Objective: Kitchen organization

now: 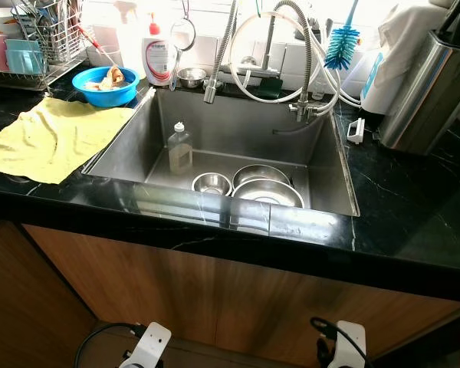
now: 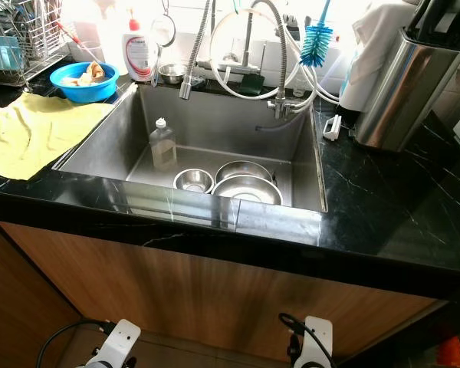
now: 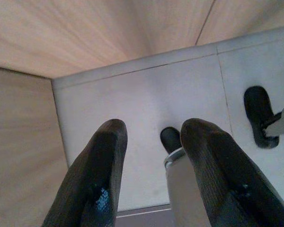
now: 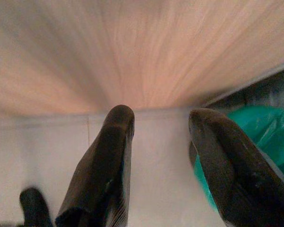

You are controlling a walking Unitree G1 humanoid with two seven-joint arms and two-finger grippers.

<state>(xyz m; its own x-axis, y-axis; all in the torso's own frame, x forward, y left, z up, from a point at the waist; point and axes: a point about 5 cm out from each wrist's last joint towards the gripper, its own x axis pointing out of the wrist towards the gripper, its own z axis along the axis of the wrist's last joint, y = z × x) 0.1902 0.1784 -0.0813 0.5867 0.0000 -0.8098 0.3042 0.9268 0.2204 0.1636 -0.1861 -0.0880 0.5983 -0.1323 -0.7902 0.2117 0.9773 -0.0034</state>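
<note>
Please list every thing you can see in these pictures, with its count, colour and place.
sink: 1, steel, set in the black counter
steel bowls: 3, silver, on the sink floor, toward the front
bottle: 1, clear with white cap, upright in the sink, left of the bowls
small steel bowl: 1, silver, on the ledge behind the sink
cloth: 1, yellow, spread on the counter left of the sink
blue bowl: 1, blue, behind the cloth, with food scraps inside
soap bottle: 1, white with red top, beside the blue bowl
brush: 1, blue, hanging behind the sink
knife block: 1, steel, on the right counter
dish rack: 1, wire, far left
left end effector: 1, black, open, low over the floor
right end effector: 1, black, open, low by the cabinet
</note>
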